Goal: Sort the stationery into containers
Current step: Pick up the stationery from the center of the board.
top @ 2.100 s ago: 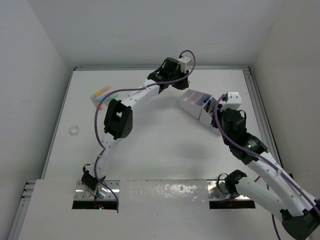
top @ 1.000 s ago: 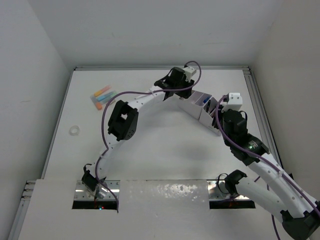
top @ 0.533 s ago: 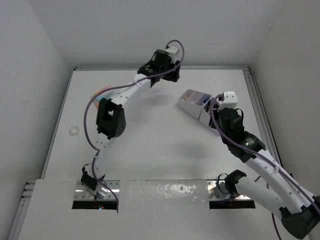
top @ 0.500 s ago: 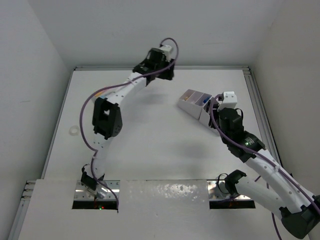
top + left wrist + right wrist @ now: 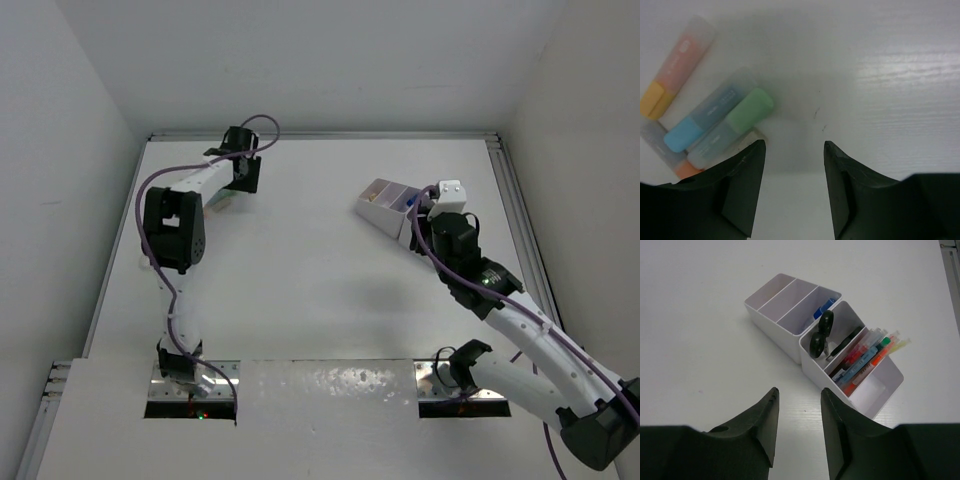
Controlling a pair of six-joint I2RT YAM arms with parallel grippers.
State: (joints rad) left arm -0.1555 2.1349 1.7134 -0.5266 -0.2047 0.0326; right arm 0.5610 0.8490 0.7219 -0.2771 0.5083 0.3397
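Observation:
Several pastel highlighters lie in a loose heap at the table's far left: an orange one (image 5: 682, 55), a blue one (image 5: 710, 117) and a green one (image 5: 737, 125). My left gripper (image 5: 794, 147) hangs open just right of the green one, with only bare table between its fingers. The white, pale-lilac organiser (image 5: 775, 325) stands at the far right (image 5: 380, 210). It holds black-handled scissors (image 5: 820, 335), a row of pens and markers (image 5: 865, 357) and a blue-capped piece (image 5: 825, 307). My right gripper (image 5: 800, 392) is open and empty, just short of the organiser's near corner.
Raised white walls close the table in on three sides. A rail (image 5: 515, 200) runs along the right edge. The left arm's elbow (image 5: 170, 230) hangs over the table's left part. A metal strip (image 5: 330, 385) lies along the near edge by the arm bases.
The left arm has swung from above the organiser across to the far left, over the highlighters. The right gripper has edged a little toward the organiser.

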